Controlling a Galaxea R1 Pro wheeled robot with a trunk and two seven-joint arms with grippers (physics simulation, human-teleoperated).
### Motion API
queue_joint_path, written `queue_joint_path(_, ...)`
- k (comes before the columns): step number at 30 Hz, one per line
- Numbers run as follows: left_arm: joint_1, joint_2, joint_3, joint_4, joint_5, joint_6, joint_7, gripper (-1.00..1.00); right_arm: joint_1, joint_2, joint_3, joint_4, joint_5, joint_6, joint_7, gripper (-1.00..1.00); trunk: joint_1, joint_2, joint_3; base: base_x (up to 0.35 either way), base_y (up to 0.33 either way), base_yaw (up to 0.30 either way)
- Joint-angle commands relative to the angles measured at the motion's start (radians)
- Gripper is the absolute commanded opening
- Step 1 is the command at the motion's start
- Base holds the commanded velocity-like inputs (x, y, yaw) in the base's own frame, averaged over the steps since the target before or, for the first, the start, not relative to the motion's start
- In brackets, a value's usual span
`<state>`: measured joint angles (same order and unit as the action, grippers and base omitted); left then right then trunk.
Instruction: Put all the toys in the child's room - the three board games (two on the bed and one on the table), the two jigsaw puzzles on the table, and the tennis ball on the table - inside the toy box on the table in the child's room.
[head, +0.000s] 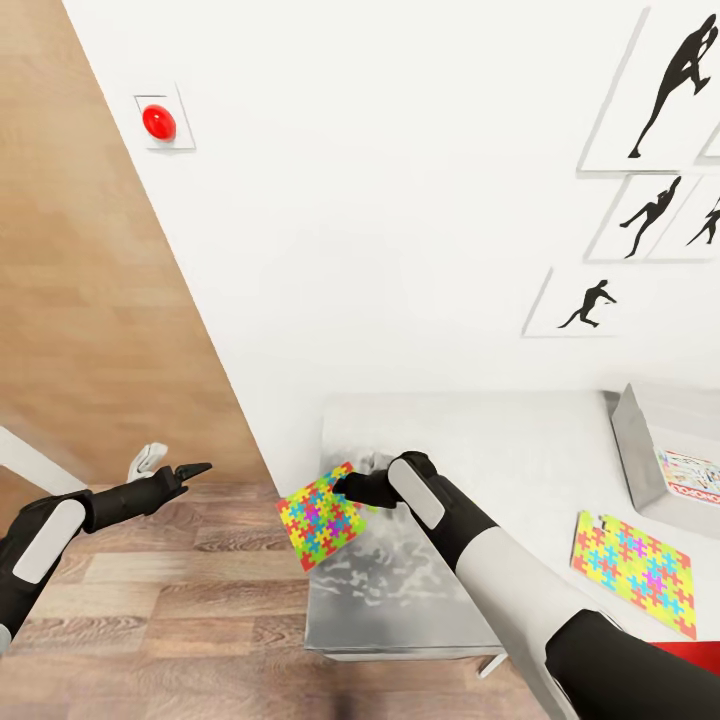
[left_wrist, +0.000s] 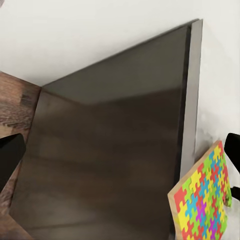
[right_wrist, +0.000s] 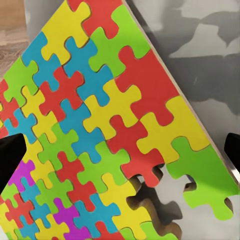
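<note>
With the right end effector (head: 350, 489) open over the tilted multicoloured jigsaw puzzle square (head: 320, 515) overhanging the pale grey counter (head: 520, 450) edge, grip it and carry it level to the shallow grey toy box (head: 650, 450); the left end effector (head: 190, 468) hangs open, empty.

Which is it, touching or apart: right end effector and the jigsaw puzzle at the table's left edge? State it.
Touching. The head view shows the right end effector open at the jigsaw puzzle's upper corner, the square tilted past the table edge.
</note>
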<state>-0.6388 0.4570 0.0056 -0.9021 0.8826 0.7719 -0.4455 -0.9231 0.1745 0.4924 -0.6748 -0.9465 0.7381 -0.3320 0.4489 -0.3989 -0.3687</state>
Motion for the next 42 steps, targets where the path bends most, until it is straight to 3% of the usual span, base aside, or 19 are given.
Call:
queue_joint_path(1,-0.001,0.0,0.0,0.0,0.003,0.006,-0.001,1.0,0.0,0.0,0.002,0.058,-0.005,-0.001,-0.012,1.0,0.001,-0.001,-0.002,0.0,0.0,0.0)
queue_joint_path(24,-0.001,0.0,0.0,0.0,0.003,0.006,-0.002,1.0,0.013,0.0,0.003,0.034,0.011,-0.054,-0.024,1.0,0.001,-0.001,-0.002,0.0,0.0,0.0)
queue_joint_path(36,-0.001,0.001,0.0,0.0,0.003,0.006,-0.001,1.0,0.082,0.0,0.002,-0.137,0.011,-0.042,-0.052,1.0,0.001,-0.001,-0.002,0.0,0.0,0.0)
queue_joint_path(42,-0.001,0.0,0.0,0.0,0.003,0.006,-0.001,1.0,0.144,-0.033,0.001,-0.296,0.011,-0.022,-0.06,1.0,0.001,-0.001,-0.002,0.0,0.0,0.0)
